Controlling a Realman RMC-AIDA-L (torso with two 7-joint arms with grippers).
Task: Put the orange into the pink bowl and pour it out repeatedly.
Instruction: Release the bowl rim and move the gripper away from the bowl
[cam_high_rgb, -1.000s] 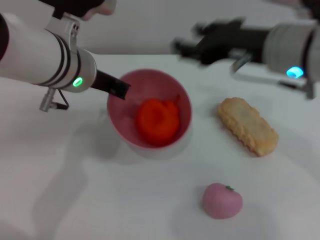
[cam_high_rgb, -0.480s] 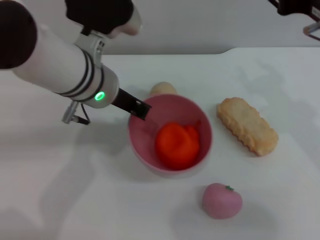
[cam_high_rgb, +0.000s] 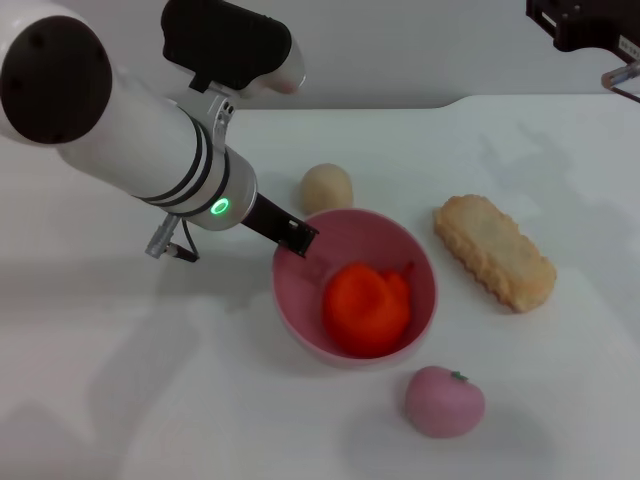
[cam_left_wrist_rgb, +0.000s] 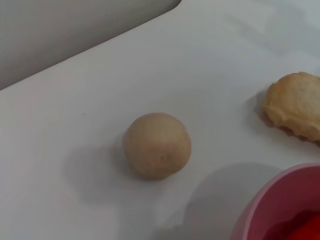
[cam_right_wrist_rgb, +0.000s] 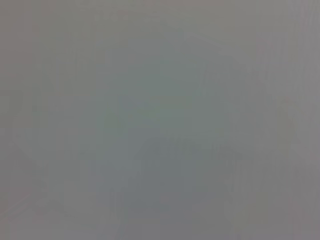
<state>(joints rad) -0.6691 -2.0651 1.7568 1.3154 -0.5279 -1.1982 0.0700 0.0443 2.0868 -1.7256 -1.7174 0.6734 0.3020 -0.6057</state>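
The pink bowl (cam_high_rgb: 365, 232) is held upright just above the white table, in the middle of the head view. The orange (cam_high_rgb: 367, 308) lies inside it, bright orange-red. My left gripper (cam_high_rgb: 296, 238) is shut on the bowl's far-left rim. The left wrist view shows the bowl's edge (cam_left_wrist_rgb: 280, 205) with a bit of the orange (cam_left_wrist_rgb: 302, 231) in one corner. My right gripper (cam_high_rgb: 585, 25) is raised at the far right, away from the bowl. The right wrist view shows only blank grey.
A beige ball (cam_high_rgb: 327, 187) sits just behind the bowl, close to its rim; it also shows in the left wrist view (cam_left_wrist_rgb: 157, 145). A tan biscuit (cam_high_rgb: 495, 252) lies to the right. A small pink peach toy (cam_high_rgb: 445, 401) lies in front of the bowl.
My left gripper has carried the bowl, orange inside, to the right and nearer, uncovering the beige ball. My right arm has pulled back up and to the far right.
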